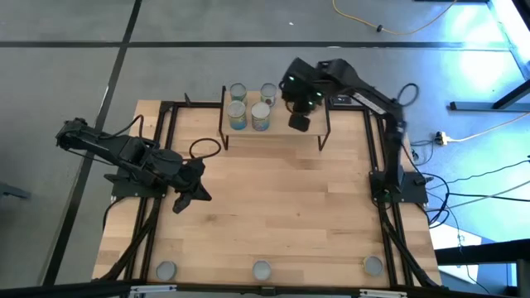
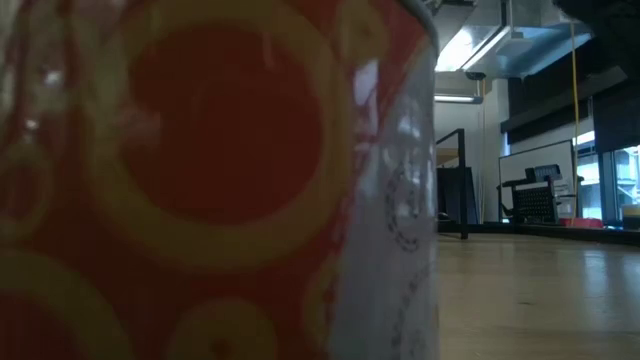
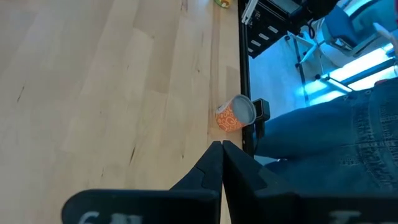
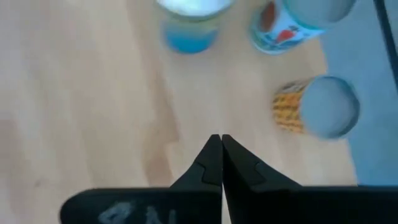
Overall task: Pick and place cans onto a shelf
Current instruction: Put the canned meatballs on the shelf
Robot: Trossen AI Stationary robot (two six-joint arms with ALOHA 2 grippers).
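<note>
1. Hovering over the shelf [image 1: 286, 131] rn is the right gripper [image 1: 299, 122], fingers pinched shut w/ nothing between them; its wrist view shows bare wood just ahead.
2. Four cans up there already, clustered at the shelf's left end: two at the back edge [image 1: 238, 91] [image 1: 267, 90], two nearer the front [image 1: 238, 115] [image 1: 260, 115].
3. Left gripper [image 1: 190, 189] sits high over the table's left-centre, also closed and empty, pointing twd the near edge.
4. Three cans left on the tabletop along the near edge: left [image 1: 166, 270], middle [image 1: 262, 269], right [image 1: 373, 266]. An orange one [image 3: 235, 114] shows in the left wrist view, right at the table rim.
5. Low view blocked by a big orange can [image 2: 210, 180] up close.
6. My read: btwn picks, about half done. Next move needs a gripper to open, travel to a near-edge can, drop around it upright w/o tipping it off the rim.
</note>
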